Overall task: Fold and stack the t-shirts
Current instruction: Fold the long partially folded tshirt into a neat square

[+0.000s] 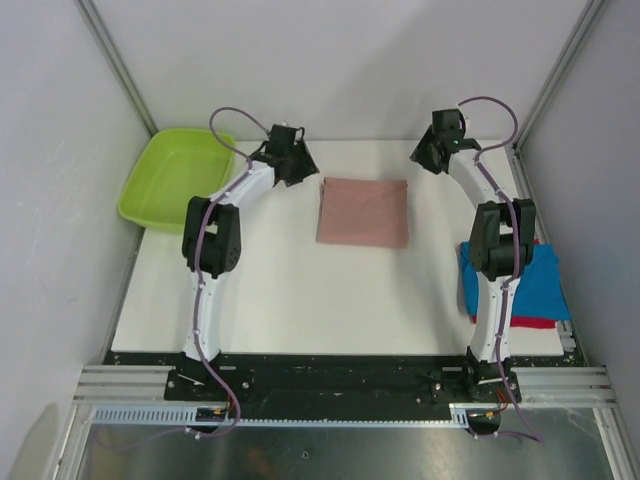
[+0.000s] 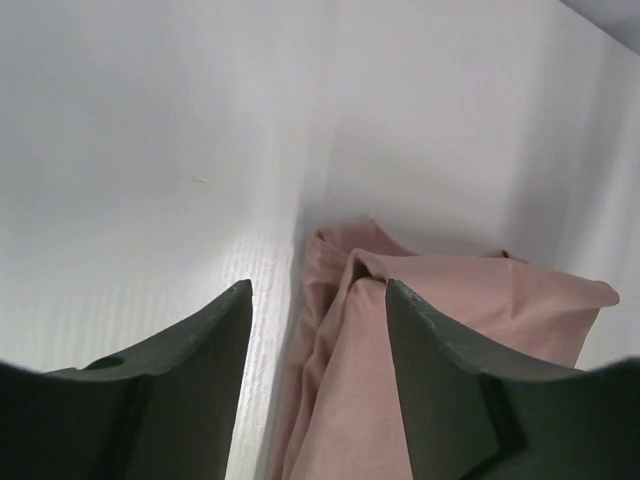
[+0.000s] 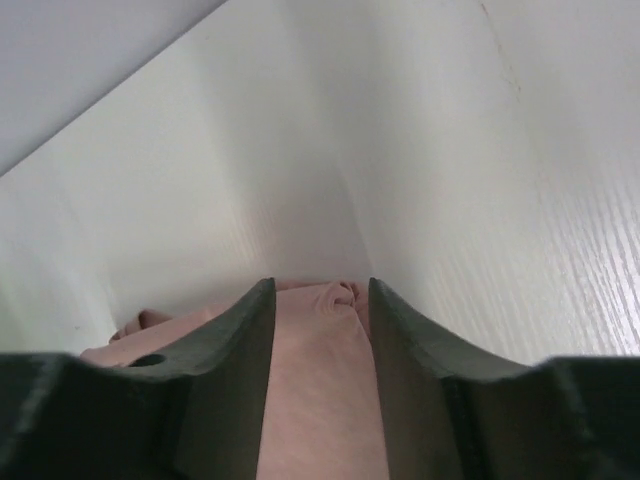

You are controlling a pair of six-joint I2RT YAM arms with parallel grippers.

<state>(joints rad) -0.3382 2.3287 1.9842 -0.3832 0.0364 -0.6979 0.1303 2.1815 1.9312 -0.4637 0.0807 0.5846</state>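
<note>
We note the pink t-shirt (image 1: 363,212) lying folded to a flat rectangle on the white surface (image 1: 300,300), toward the far middle, print not visible.

Left tool (image 2: 318,290): released, fingers spread. It sits at the shirt's far-left corner, where a rumpled fold of pink cloth shows in the gap and under the right finger.

Right tool (image 3: 321,285): released as well, fingers apart. Pink cloth fills the view between them, and a small bunched edge lies just past the tips. We see no pinch on the cloth at either tool.

Blue t-shirt (image 1: 540,280) lies folded on top of a red t-shirt (image 1: 535,322) at the surface's right edge, partly behind the right arm and well apart from the pink one.

Lime-green tub (image 1: 175,175) sits at the far-left corner.
</note>
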